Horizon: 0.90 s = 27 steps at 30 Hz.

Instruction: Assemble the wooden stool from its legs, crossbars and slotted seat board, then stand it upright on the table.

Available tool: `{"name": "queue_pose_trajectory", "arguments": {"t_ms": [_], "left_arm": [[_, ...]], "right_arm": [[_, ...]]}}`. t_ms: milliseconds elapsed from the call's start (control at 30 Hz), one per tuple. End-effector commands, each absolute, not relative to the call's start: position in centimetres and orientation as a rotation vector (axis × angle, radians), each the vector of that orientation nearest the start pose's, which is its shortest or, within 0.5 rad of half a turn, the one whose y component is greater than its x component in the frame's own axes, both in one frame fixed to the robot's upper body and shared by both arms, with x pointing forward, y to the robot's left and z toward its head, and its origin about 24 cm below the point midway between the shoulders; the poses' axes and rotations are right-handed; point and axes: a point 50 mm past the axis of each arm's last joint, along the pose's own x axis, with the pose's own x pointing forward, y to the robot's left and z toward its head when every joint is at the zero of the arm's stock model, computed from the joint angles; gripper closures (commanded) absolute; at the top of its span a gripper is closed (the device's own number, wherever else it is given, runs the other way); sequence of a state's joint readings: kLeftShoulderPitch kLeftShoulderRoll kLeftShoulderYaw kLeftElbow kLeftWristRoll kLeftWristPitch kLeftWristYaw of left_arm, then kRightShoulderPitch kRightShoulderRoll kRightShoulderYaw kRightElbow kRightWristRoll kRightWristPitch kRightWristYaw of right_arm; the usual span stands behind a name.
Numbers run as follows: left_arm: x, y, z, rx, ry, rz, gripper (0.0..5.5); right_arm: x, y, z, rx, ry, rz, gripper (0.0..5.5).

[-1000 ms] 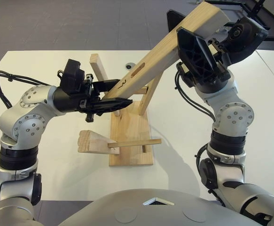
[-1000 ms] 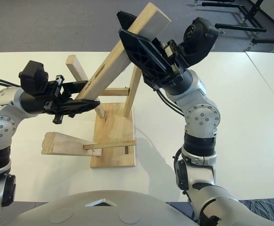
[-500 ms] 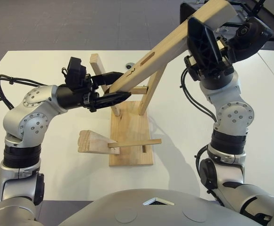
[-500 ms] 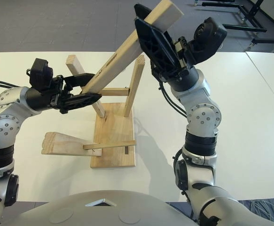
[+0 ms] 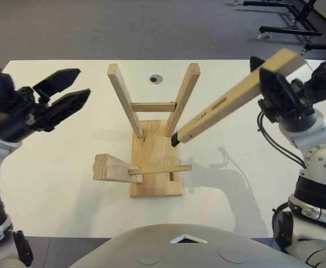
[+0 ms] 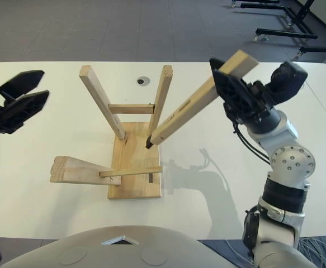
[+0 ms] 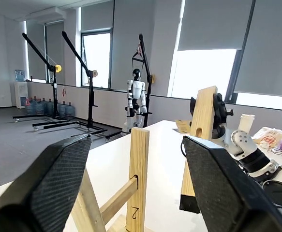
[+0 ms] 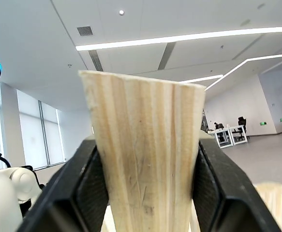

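The slotted seat board (image 5: 156, 164) lies flat on the white table (image 5: 62, 145). Two legs (image 5: 123, 100) (image 5: 184, 96) stand on its far end, joined by a crossbar (image 5: 154, 106). Another leg (image 5: 110, 168) stands up from the board's near left corner, with a thin crossbar (image 5: 160, 169) stuck in it and reaching over the board. My right gripper (image 5: 265, 79) is shut on the upper end of a slotted leg (image 5: 224, 107). That leg slants down in the air, its lower end well above the board. My left gripper (image 5: 67, 91) hangs open over the table's left side, holding nothing.
A small round hole (image 5: 155, 79) sits in the table behind the upright legs. Bare tabletop lies to the left and right of the board. Black stands (image 5: 280, 25) are on the floor beyond the far right corner.
My left gripper has let go of the slanted leg's lower end and drawn back to the left. My right arm swung right and down, bringing the leg's lower end over the board, still in the air.
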<state>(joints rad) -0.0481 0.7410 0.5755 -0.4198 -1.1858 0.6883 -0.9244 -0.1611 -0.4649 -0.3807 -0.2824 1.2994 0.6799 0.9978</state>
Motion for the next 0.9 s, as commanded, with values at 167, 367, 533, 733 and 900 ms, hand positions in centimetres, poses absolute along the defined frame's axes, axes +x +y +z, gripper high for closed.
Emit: {"name": "queue_pose_trajectory", "arguments": {"t_ms": [167, 367, 533, 733, 900], "left_arm": [[18.8, 24.1, 21.0, -0.295, -0.051, -1.134, 2.05], [18.8, 23.5, 20.2, -0.347, -0.018, -1.160, 2.05], [18.6, 23.9, 20.4, -0.403, -0.028, -1.165, 2.05], [19.2, 25.4, 20.3, -0.465, -0.024, -1.126, 2.05], [18.9, 25.6, 19.6, -0.470, -0.026, -1.087, 2.05]], "right_arm": [[20.2, -19.9, 16.3, 0.458, -0.178, 1.409, 3.43], [20.4, -19.4, 17.0, 0.320, -0.212, 1.480, 3.43], [19.4, -18.9, 17.1, 0.383, -0.230, 1.526, 3.43], [18.9, -17.8, 16.8, 0.388, -0.230, 1.542, 3.43], [19.2, -17.2, 15.9, 0.362, -0.257, 1.504, 3.44]]}}
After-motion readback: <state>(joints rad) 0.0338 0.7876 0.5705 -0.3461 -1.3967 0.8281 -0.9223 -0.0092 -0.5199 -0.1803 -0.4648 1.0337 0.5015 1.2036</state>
